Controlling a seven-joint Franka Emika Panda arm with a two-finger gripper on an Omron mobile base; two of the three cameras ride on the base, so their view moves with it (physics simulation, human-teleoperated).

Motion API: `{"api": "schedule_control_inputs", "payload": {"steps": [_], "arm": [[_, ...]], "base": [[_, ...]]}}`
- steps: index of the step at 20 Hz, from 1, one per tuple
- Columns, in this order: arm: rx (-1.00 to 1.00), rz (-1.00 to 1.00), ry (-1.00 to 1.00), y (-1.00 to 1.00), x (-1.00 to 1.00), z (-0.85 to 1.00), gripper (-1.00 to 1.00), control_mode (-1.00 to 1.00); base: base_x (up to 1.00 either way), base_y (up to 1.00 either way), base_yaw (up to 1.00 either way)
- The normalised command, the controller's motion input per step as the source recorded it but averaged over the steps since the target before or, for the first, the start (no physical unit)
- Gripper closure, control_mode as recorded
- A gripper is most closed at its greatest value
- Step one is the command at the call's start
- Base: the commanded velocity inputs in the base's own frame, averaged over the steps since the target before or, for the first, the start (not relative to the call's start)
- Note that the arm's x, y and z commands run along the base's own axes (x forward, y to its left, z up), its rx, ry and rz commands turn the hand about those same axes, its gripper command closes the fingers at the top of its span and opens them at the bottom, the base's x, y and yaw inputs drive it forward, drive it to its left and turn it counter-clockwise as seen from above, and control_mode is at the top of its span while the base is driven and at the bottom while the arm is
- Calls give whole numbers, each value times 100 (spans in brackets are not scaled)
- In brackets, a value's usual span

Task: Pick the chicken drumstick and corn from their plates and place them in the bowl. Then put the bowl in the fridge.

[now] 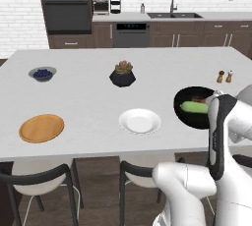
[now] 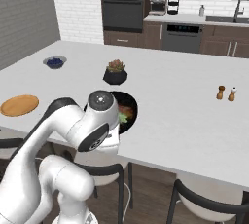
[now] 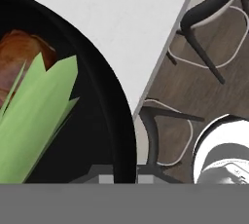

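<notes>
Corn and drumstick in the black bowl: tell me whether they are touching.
Touching. In the hand view the corn lies across the drumstick, its husk overlapping the meat with no gap, both inside the black bowl.

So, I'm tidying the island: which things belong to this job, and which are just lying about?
Job: round black bowl, green husked corn, reddish-brown drumstick, orange wooden plate, white rimmed plate.
Lying about: blueberry bowl, black succulent pot, salt and pepper shakers.
</notes>
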Motion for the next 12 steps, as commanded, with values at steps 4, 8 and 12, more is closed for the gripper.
{"api": "schedule_control_inputs", "payload": {"steps": [4, 8, 12], "arm": [[0, 0, 0, 21, -73, 100, 100, -100], [0, 0, 0, 19, -75, 95, 100, -100], [0, 0, 1, 14, -25, 22, 100, 100]], "base": [[0, 0, 0], [0, 0, 0], [0, -1, 0]]}}
